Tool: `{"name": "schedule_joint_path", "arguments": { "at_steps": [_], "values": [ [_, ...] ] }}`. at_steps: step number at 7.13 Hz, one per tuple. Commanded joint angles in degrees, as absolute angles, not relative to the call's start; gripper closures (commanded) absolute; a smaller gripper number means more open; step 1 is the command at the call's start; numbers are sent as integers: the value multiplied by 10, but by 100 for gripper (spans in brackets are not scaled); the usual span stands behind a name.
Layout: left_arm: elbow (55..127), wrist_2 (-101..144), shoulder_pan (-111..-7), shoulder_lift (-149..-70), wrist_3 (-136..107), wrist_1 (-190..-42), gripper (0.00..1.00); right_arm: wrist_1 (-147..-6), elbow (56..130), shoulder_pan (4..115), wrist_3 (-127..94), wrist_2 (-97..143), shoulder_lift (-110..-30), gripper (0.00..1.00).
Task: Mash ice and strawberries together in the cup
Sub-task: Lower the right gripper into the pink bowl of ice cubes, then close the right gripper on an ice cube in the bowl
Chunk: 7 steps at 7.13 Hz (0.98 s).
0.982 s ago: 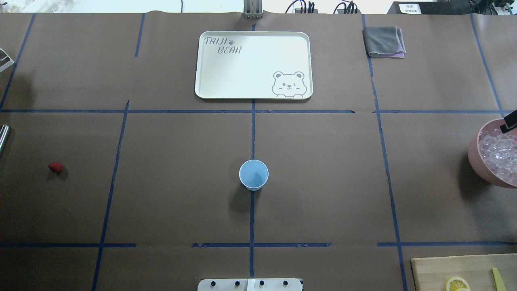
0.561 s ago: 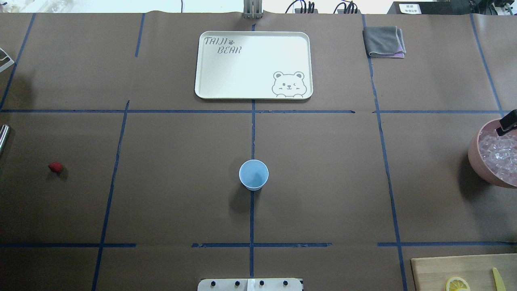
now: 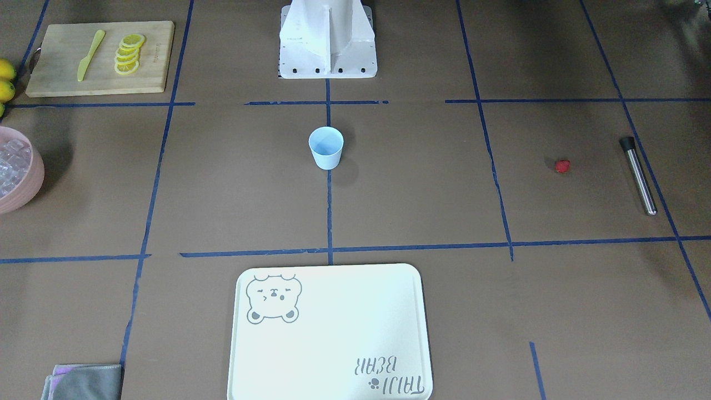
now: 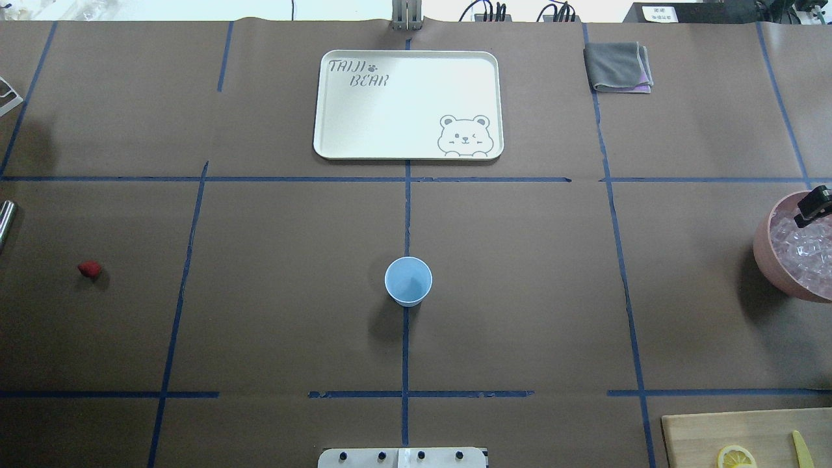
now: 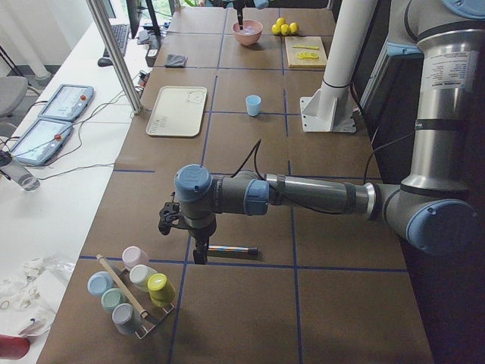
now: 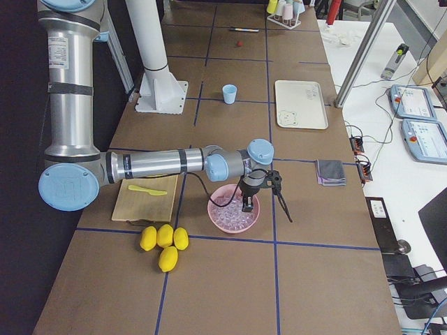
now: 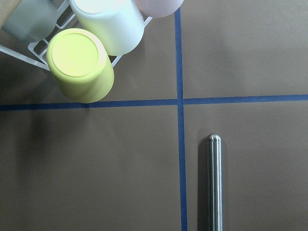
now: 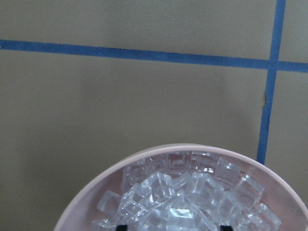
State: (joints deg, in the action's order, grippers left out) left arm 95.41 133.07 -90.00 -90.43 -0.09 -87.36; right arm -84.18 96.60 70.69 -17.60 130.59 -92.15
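One cup (image 4: pixel 408 281), one strawberry (image 4: pixel 90 268), many ice cubes (image 8: pixel 192 192); right hand (image 8: pixel 174 227) apart, left hand (image 5: pixel 186 236) impossible to tell.

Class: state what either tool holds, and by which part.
Nothing visible: the right tool is open above the ice; the steel rod lies free near the left tool.

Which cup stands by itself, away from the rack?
The pale blue cup at the table's centre, upright and empty. The rest, such as the yellow cup and white cup, crowd together in the rack at the robot's left end.
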Motion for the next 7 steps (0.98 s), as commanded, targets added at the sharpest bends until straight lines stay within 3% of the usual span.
{"name": "schedule_joint_path", "arguments": {
  "at_steps": [1,7],
  "values": [
    [959,1331,-900,-904,-7,-874,0,-842,960,702,-175,1302,-920,31],
    [959,1331,-900,-904,-7,-874,0,-841,945,702,-175,1302,-914,31]
  ]
}}
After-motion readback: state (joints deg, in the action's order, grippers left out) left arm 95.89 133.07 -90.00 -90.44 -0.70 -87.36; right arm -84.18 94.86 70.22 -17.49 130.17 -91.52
